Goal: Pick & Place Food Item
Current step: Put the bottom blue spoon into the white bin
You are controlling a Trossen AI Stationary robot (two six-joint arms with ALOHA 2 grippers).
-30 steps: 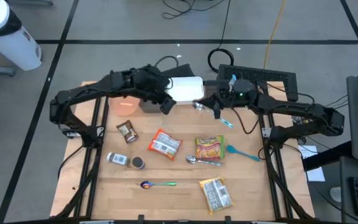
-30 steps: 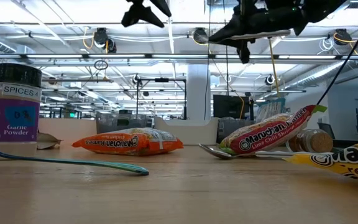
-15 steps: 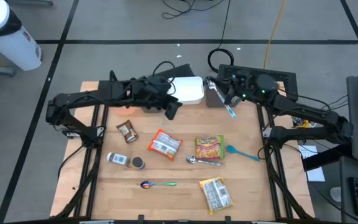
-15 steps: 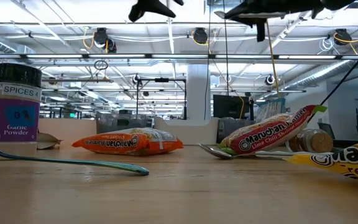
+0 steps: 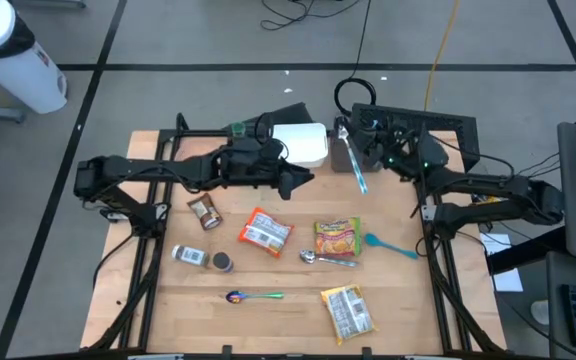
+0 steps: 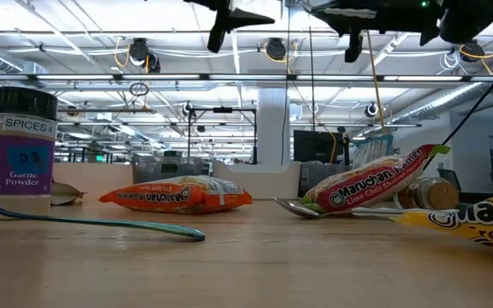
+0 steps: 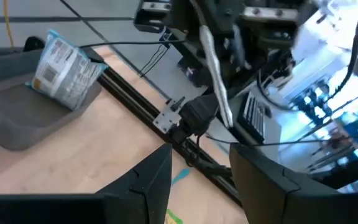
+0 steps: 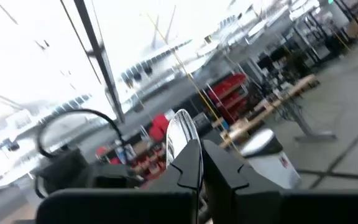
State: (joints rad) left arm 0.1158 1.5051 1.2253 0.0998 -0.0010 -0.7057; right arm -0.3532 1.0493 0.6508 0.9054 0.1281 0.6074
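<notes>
Three ramen packets lie flat on the wooden table: an orange one [image 5: 265, 231], a yellow-green one [image 5: 337, 238] and one near the front edge [image 5: 348, 311]. My left gripper [image 5: 301, 181] hangs high over the table's far middle, open, nearly level and pointing toward the right edge; it holds nothing [image 7: 201, 158]. My right gripper [image 5: 352, 158] is up near the far edge, tipped upward and shut on a spoon [image 5: 358, 183] with a silver bowl and a blue handle. Both grippers show only at the low view's top [image 6: 238, 17]. My right gripper pinches the spoon between its two shut fingers, somewhere along the shaft below the bowl [image 8: 180, 134], which sticks out past the fingertips. The fingers lie across the spoon, coming from the table's right side. The spoon is lifted clear, its blue handle end [image 5: 359, 186] toward the near edge.
At the far edge stand a white container [image 5: 303, 143] and a grey bin [image 7: 17, 124] holding a packet [image 7: 64, 65]. On the table's left lie a brown packet [image 5: 205, 211] and a spice jar [image 5: 196, 257]. A colourful spoon [image 5: 253, 296], a metal spoon [image 5: 326, 259] and a teal spoon [image 5: 388, 243] lie farther forward.
My left gripper has gone toward the table's right edge, tipping from pointing down to nearly level. My right gripper has risen and tipped upward with the spoon, which has turned from lying left-to-right to lying far-to-near.
</notes>
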